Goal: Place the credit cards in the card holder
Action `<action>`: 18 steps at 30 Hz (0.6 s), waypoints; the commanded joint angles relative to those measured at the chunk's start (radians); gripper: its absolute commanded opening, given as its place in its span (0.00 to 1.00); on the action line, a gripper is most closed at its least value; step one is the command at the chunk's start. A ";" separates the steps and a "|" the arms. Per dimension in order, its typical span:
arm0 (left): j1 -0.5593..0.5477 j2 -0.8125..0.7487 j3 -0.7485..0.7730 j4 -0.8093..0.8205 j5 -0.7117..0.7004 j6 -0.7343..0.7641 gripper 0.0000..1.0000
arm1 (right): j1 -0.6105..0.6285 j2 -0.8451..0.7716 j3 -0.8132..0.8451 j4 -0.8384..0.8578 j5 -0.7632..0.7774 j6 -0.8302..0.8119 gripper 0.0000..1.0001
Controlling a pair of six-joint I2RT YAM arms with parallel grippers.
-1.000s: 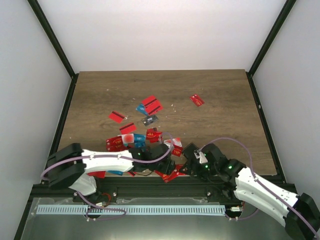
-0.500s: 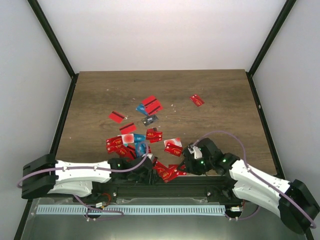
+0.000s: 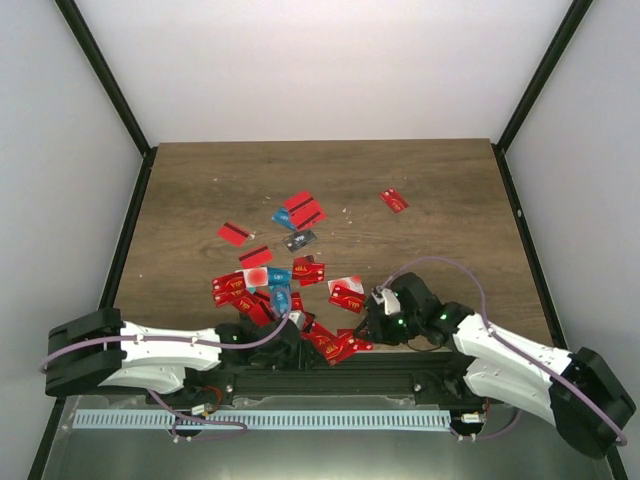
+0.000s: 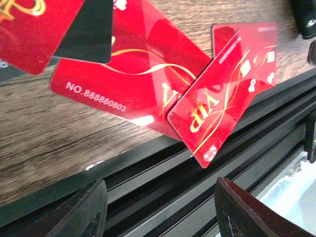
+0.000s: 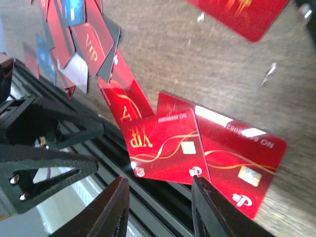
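Observation:
Several credit cards, mostly red, lie scattered on the wooden table, with a cluster at the near middle. Two red VIP cards overhang the table's near edge. My left gripper lies low at that edge and is open, its fingers over the black frame rails just short of an overhanging red card. My right gripper is open with narrowed jaws. Its right fingertip touches the rim of the same overhanging card; nothing is between the fingers. The card holder is partly in view.
More cards lie further back: red ones and a thin dark grey one. A black flat piece lies among the red cards. Black frame rails run below the table edge. White walls enclose the table.
The left arm has dropped from a raised pose to lie low along the near edge, its gripper further left. The right gripper has shifted left towards the overhanging cards and narrowed its jaws.

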 commanded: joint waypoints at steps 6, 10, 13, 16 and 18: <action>-0.019 -0.001 0.082 -0.013 -0.084 0.033 0.59 | 0.006 -0.044 0.228 -0.271 0.545 0.055 0.48; -0.018 0.019 0.136 -0.018 -0.117 0.075 0.59 | 0.006 -0.041 0.222 -0.270 0.689 0.117 0.74; -0.017 0.051 0.183 0.009 -0.137 0.107 0.59 | -0.009 -0.020 0.212 -0.272 0.778 0.137 0.89; -0.011 0.128 0.255 0.032 -0.146 0.146 0.59 | -0.060 0.008 0.197 -0.264 0.813 0.147 0.90; -0.001 0.200 0.323 0.034 -0.140 0.178 0.59 | -0.098 0.021 0.183 -0.238 0.809 0.138 0.89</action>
